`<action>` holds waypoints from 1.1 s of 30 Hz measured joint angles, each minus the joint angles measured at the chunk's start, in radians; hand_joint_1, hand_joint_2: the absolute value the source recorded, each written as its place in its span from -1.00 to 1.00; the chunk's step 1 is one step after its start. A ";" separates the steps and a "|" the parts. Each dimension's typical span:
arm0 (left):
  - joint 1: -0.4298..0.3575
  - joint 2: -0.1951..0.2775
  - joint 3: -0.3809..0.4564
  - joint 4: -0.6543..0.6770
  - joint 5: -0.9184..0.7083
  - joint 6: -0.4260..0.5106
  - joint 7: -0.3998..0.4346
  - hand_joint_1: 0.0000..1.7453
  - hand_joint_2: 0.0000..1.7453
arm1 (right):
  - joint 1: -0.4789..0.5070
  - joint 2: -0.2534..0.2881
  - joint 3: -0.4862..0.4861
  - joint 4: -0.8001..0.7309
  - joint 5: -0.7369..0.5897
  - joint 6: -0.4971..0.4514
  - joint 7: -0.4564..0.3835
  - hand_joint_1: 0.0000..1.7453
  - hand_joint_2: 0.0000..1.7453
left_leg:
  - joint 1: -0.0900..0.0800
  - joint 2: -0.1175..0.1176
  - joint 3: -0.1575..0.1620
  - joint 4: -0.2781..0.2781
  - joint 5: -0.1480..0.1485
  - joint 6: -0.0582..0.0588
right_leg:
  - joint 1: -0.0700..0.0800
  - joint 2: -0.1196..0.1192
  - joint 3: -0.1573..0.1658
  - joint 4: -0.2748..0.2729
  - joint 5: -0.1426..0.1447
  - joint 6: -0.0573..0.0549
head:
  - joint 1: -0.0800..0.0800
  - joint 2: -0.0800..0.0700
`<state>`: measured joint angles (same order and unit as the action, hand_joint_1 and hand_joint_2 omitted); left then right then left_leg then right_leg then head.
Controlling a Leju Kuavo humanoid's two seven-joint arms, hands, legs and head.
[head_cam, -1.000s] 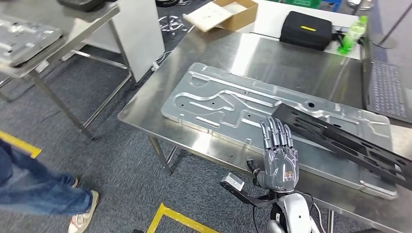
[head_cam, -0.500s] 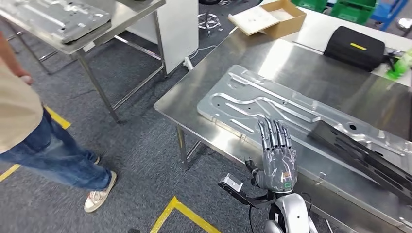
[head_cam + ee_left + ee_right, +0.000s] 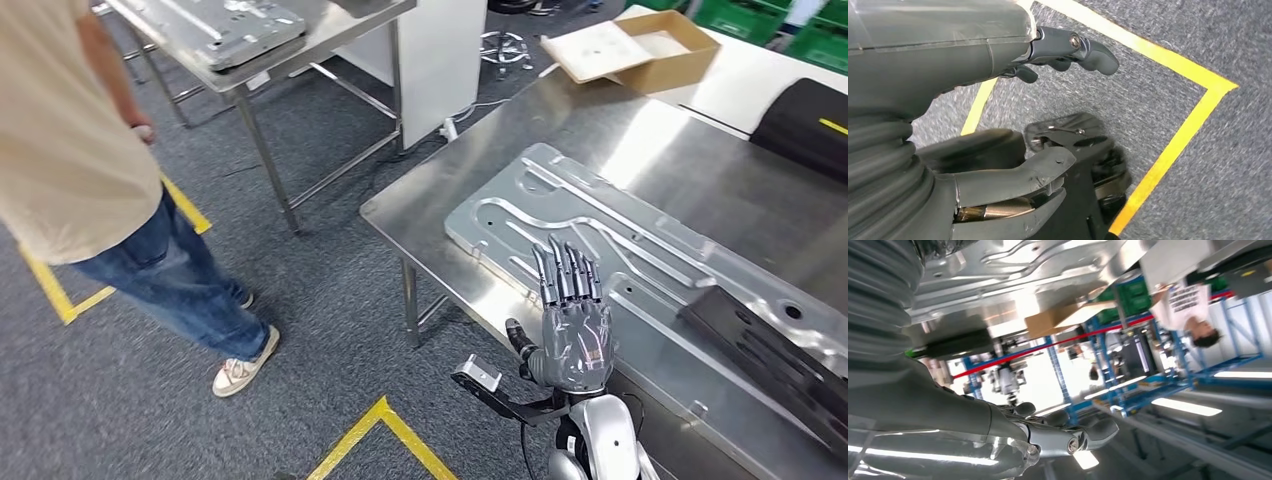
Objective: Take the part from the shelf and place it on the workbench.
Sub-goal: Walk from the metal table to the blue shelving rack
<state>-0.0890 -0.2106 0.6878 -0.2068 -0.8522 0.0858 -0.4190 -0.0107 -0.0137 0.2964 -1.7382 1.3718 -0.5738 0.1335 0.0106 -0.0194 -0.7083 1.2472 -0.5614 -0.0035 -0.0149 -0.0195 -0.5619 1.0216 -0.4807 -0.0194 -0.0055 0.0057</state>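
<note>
Black and flat, the part (image 3: 775,365) lies on the workbench (image 3: 430,205) at four o'clock from the raised right hand (image 3: 572,325), long axis running ten to four. Its fingers stand straight, holding nothing. Left hand (image 3: 1013,165), dangling, probably empty.

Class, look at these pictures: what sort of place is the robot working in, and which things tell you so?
Probably a factory or workshop floor: steel workbenches carrying machined metal plates, yellow floor tape, and green crates at the back.
</note>
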 joint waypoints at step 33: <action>0.010 -0.001 0.000 0.000 -0.010 0.008 0.000 -1.00 1.00 | 0.018 -0.001 0.000 -0.007 0.001 0.001 0.000 -1.00 1.00 | 0.002 0.012 -0.008 0.026 0.006 -0.008 | 0.002 -0.034 0.000 -0.001 -0.003 0.000 | -0.004 0.000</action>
<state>-0.0793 -0.2120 0.6882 -0.2068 -0.8625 0.0937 -0.4193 0.0069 -0.0149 0.2966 -1.7453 1.3731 -0.5730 0.1334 0.0125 -0.0077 -0.7161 1.2735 -0.5552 -0.0120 -0.0128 -0.0539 -0.5618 1.0209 -0.4838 -0.0195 -0.0092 0.0057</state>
